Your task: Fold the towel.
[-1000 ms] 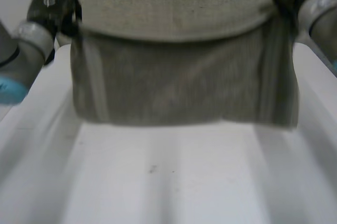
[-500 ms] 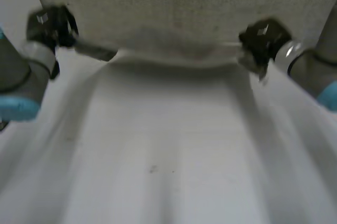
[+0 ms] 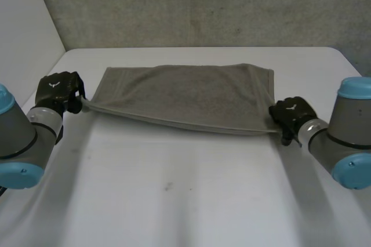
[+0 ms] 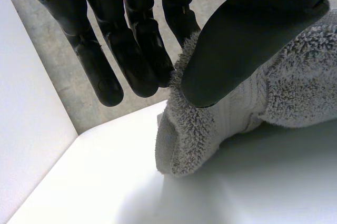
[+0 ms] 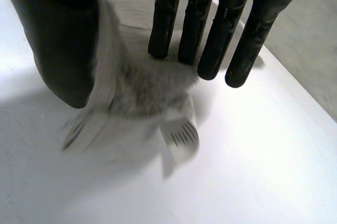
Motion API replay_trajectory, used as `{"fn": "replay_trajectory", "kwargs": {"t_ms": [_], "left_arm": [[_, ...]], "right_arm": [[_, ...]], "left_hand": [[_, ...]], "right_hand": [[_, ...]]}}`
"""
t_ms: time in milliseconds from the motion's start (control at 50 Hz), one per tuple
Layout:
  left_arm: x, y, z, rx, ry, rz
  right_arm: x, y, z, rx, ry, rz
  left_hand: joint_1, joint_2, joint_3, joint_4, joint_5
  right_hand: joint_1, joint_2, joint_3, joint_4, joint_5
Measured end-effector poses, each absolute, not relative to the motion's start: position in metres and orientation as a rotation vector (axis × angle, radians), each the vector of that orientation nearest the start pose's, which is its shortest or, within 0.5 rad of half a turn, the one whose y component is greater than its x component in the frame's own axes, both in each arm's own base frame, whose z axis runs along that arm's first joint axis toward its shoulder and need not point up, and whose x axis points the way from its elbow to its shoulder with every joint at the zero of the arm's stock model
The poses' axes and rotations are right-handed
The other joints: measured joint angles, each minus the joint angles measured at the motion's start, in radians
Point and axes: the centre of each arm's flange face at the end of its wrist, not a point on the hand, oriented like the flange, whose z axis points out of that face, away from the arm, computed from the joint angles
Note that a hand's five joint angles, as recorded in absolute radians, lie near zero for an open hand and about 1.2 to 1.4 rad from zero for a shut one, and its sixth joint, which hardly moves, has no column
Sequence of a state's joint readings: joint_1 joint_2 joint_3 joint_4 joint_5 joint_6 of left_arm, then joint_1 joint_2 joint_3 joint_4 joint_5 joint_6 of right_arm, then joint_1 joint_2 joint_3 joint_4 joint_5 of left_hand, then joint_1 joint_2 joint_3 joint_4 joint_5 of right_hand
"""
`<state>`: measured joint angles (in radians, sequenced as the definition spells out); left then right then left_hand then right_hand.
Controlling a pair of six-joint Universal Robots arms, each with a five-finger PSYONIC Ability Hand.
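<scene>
- Left hand (image 3: 58,91) first: it has the towel (image 3: 185,99) pinched at the near left corner.
- From my left wrist I see the thumb pressed into the terry pile, squeezing that corner against my straight fingers (image 4: 131,61).
- A bunched fold of towel (image 4: 210,124) hangs below the pinch. I cannot tell whether its lowest part touches the table (image 4: 95,192) or sits just above it.
- Right hand (image 3: 293,115) grips the near right corner the same way, with the thumb on one side of the cloth and the straight fingers (image 5: 210,29) on the other.
- From my right wrist the towel (image 5: 142,87) is crumpled between thumb and fingers. A small white label (image 5: 179,132) with dark stripes sticks out beneath the bunch, close over the table.
- Between my two hands the towel's near edge is drawn into one long line, which slants nearer to me toward the right hand.
- Beyond that edge the grey-brown towel lies spread on the far half of the white table (image 3: 174,189). Its far edge runs straight, short of the table's far edge and the grey wall (image 3: 203,3) behind it.
- My left arm (image 3: 17,137) and right arm (image 3: 348,142) sit low at the table's two sides, well apart, with the towel's whole width between the hands.
</scene>
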<state>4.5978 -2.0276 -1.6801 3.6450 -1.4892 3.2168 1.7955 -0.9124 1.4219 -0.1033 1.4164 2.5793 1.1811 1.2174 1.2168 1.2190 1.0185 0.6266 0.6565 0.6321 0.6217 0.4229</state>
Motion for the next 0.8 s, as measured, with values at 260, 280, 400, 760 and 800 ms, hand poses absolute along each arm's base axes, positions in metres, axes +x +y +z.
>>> {"fn": "replay_trajectory", "kwargs": {"t_ms": [260, 280, 400, 760, 800], "left_arm": [[-0.18, -0.35, 0.162, 0.311, 2.351, -2.195], [-0.18, -0.35, 0.162, 0.312, 2.353, -2.194], [-0.181, -0.343, 0.161, 0.323, 2.37, -2.18], [-0.164, -0.262, 0.187, 0.489, 2.466, -1.988], [-0.161, -0.247, 0.191, 0.553, 2.466, -1.961]], "right_arm": [[0.198, -0.347, 0.125, -0.723, 2.507, -1.754], [0.198, -0.347, 0.125, -0.722, 2.506, -1.754], [0.199, -0.343, 0.132, -0.744, 2.474, -1.763], [0.171, -0.267, 0.174, -1.383, 2.579, -1.537], [0.163, -0.256, 0.181, -1.461, 2.605, -1.47]], "left_hand": [[0.0, 0.0, 0.0, 0.0, 0.0], [0.0, 0.0, 0.0, 0.0, 0.0], [0.0, 0.0, 0.0, 0.0, 0.0], [0.0, 0.0, 0.0, 0.0, 0.0], [0.0, 0.0, 0.0, 0.0, 0.0]], "right_hand": [[0.309, 0.257, 0.276, 0.287, 0.323], [0.448, 0.424, 0.434, 0.445, 0.484], [0.671, 0.675, 0.703, 0.719, 0.735], [0.671, 0.675, 0.703, 0.72, 0.735], [0.671, 0.675, 0.703, 0.72, 0.735]]}}
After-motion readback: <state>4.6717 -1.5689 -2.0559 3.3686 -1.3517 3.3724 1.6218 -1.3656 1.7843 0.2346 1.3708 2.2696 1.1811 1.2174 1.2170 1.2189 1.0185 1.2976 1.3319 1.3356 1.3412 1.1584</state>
